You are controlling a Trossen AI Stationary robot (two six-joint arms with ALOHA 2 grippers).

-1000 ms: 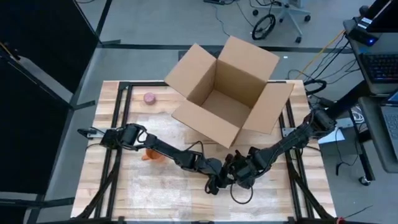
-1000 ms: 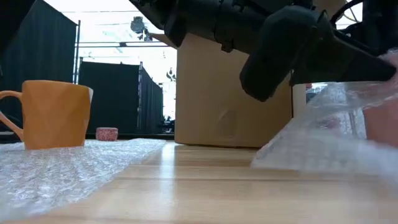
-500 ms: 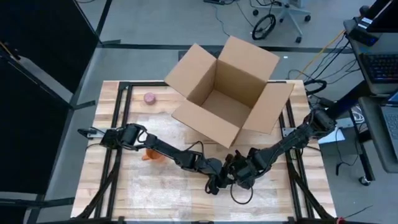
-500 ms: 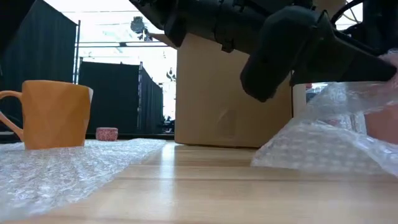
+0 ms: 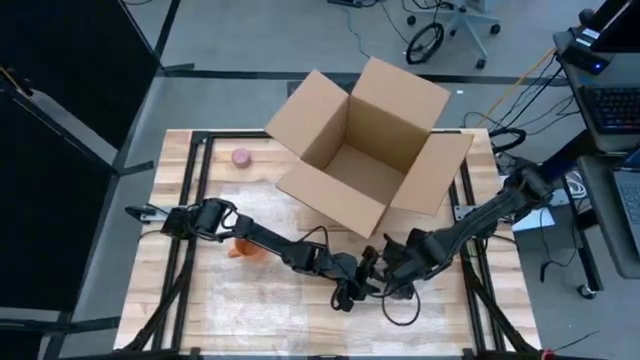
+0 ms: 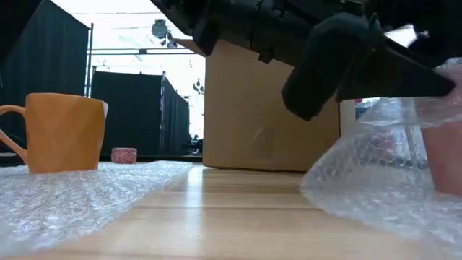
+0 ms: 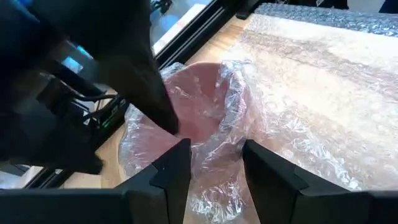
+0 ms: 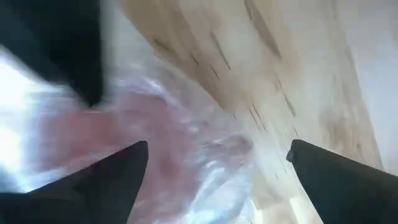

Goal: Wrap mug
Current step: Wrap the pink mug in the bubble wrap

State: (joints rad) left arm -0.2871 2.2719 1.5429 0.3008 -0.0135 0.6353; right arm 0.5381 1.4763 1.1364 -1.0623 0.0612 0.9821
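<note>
A pink mug (image 7: 200,111), covered in clear bubble wrap (image 7: 249,134), stands near the table's front middle. It shows at the right edge of the low view as the pink mug (image 6: 442,159). My left gripper (image 7: 214,177) is shut on the wrap at the mug's side. My right gripper (image 8: 217,174) stands open close beside it, with nothing between its fingers. In the high view the left gripper (image 5: 352,288) and the right gripper (image 5: 388,268) meet over the mug. An orange mug (image 6: 63,133) stands upright on the flat bubble wrap sheet (image 6: 72,195) at the left. My left gripper has a bunch of the bubble wrap (image 7: 216,163) between its two fingers, at the side of the pink mug's rim. Whether the mug's wall is also between the fingers, I cannot tell. The wrap lies loose and crumpled around the mug, which rests on the table.
An open cardboard box (image 5: 365,150) stands at the table's far middle, its flaps spread out. A small pink object (image 5: 241,157) lies at the far left. Black frame rails (image 5: 190,200) run along both sides of the table.
My right gripper has opened wide and let go of the bubble wrap, then drawn back a little toward the table's right and far edges. The freed wrap has sagged and spread out lower around the pink mug.
</note>
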